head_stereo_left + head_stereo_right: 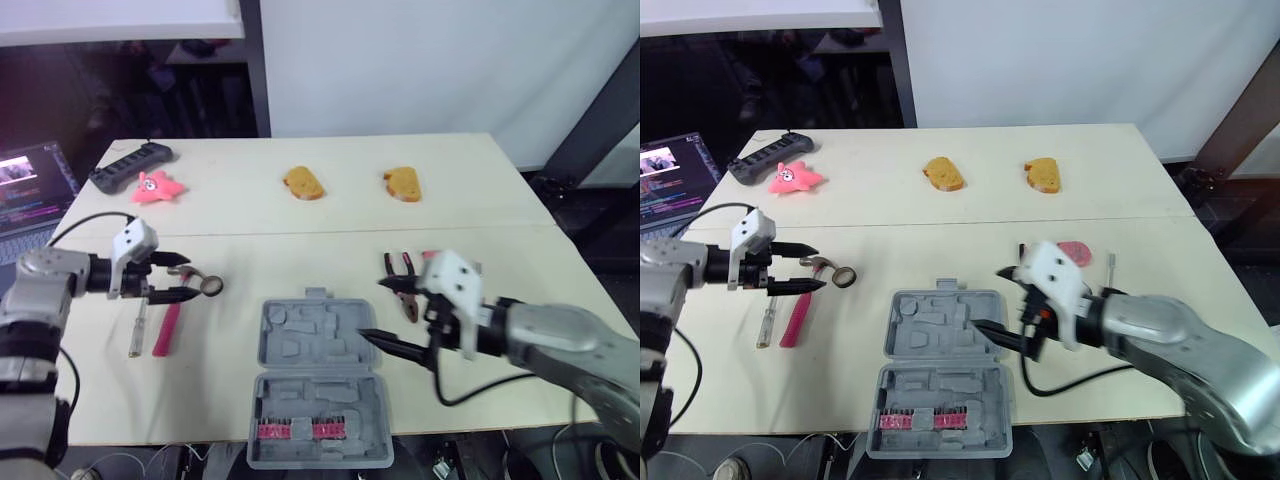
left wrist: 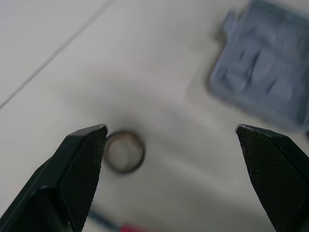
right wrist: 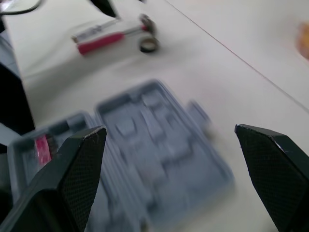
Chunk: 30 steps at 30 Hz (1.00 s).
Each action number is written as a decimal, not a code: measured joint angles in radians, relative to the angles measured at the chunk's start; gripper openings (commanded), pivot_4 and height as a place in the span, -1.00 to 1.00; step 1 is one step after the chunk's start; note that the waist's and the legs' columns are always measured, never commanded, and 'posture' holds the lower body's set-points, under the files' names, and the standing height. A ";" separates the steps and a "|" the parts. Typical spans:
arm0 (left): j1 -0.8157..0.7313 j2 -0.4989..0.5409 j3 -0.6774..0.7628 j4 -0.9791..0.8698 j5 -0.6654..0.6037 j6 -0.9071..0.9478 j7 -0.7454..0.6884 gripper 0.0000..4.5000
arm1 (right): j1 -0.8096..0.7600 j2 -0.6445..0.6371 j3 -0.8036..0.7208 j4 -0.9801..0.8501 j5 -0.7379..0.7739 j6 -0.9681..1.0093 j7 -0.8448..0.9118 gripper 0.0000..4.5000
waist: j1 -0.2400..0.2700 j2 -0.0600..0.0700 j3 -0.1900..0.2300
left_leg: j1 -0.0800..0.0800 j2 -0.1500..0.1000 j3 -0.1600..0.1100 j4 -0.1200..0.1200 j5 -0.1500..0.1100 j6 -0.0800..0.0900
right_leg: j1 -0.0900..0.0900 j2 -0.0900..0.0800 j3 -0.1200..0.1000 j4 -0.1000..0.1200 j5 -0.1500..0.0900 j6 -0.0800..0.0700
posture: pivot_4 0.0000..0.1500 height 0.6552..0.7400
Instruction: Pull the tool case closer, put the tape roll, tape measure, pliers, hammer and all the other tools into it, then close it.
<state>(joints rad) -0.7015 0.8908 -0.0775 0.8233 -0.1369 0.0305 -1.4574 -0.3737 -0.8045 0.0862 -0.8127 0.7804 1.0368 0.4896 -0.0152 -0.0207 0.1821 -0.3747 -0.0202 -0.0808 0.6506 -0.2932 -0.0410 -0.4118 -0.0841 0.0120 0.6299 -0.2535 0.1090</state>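
Case (image 1: 320, 385) lies open flat at table's (image 1: 250, 215) front edge, centre. Tape roll (image 1: 211, 286) left of case, toward left edge. Left gripper (image 1: 190, 277) spread wide, roll just off its fingertips. Hammer (image 1: 168, 328), screwdriver (image 1: 136, 330) beside roll. Right gripper (image 1: 371, 308) spread wide over case's rear right corner. Pliers (image 1: 403, 290) right of case, tape measure (image 1: 1075, 252) just behind.

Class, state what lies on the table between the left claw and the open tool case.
The tape roll lies just beyond the left claw; from there bare table runs to the tool case, as the left eye view shows.
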 measured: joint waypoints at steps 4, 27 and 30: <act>-0.098 -0.024 -0.094 0.187 0.125 -0.146 -0.026 0.98 | -0.148 0.033 0.173 0.088 -0.103 -0.001 0.018 1.00 | 0.001 -0.001 -0.001 | -0.013 0.000 0.000 0.002 -0.001 0.001 | -0.012 0.000 0.000 0.001 0.000 0.001 | 1.00 1.00; -0.256 -0.189 -0.187 0.464 0.399 -0.371 0.090 0.98 | -0.239 0.109 0.283 0.226 -0.326 -0.009 0.072 1.00 | -0.002 -0.001 0.000 | -0.022 -0.001 -0.001 0.017 -0.002 0.003 | -0.019 0.000 -0.002 0.016 0.003 0.003 | 1.00 1.00; -0.257 -0.196 -0.184 0.467 0.410 -0.371 0.118 0.60 | -0.231 0.109 0.274 0.226 -0.327 0.000 0.076 1.00 | -0.002 -0.001 0.000 | -0.021 -0.001 -0.001 0.017 -0.002 0.003 | -0.019 0.000 -0.001 0.016 0.002 0.003 | 1.00 1.00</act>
<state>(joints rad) -0.9584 0.6945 -0.2617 1.2903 0.2735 -0.3403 -1.3393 -0.6051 -0.6956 0.3603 -0.5868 0.4532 1.0367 0.5660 -0.0177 -0.0216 0.1817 -0.3957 -0.0208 -0.0815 0.6674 -0.2950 -0.0376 -0.4311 -0.0838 0.0109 0.6459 -0.2510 0.1120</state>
